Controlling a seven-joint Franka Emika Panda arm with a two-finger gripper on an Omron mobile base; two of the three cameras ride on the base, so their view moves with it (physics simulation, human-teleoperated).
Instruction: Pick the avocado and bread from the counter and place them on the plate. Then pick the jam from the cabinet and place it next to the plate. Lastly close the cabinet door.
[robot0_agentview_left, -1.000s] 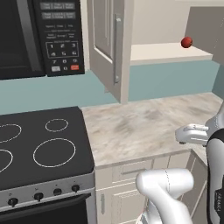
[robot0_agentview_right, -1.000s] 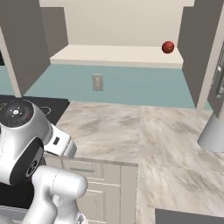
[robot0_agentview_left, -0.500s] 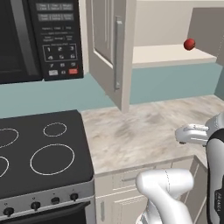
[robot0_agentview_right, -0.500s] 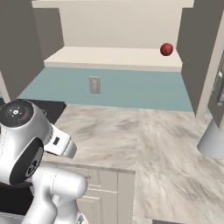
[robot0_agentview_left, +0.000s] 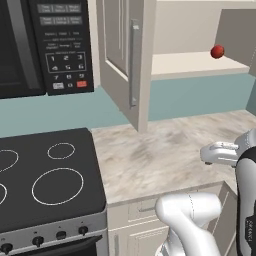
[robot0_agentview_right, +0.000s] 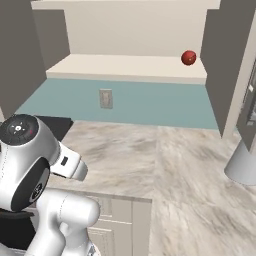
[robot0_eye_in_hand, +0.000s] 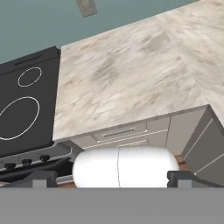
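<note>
While open, cabinet door (robot0_agentview_left: 125, 60) beside jam (robot0_agentview_left: 217, 51)

My base faces a marbled counter (robot0_agentview_left: 165, 155) just right of the stove (robot0_agentview_left: 47, 185). Above the counter, a shelf (robot0_agentview_right: 130, 67) carries a red ball (robot0_agentview_right: 188, 57).

Counter (robot0_agentview_left: 165, 155): centre of the left base view. Stove (robot0_agentview_left: 47, 185): touching the counter at its 9 o'clock. Microwave (robot0_agentview_left: 42, 45): above the stove, at 12 o'clock. Cabinet door (robot0_agentview_left: 122, 55): open, over the counter's back edge. Jam (robot0_agentview_left: 217, 51): on the cabinet shelf (robot0_agentview_left: 190, 65), at 2 o'clock. Wall outlet (robot0_agentview_right: 105, 98): behind the counter, below the shelf.
</note>
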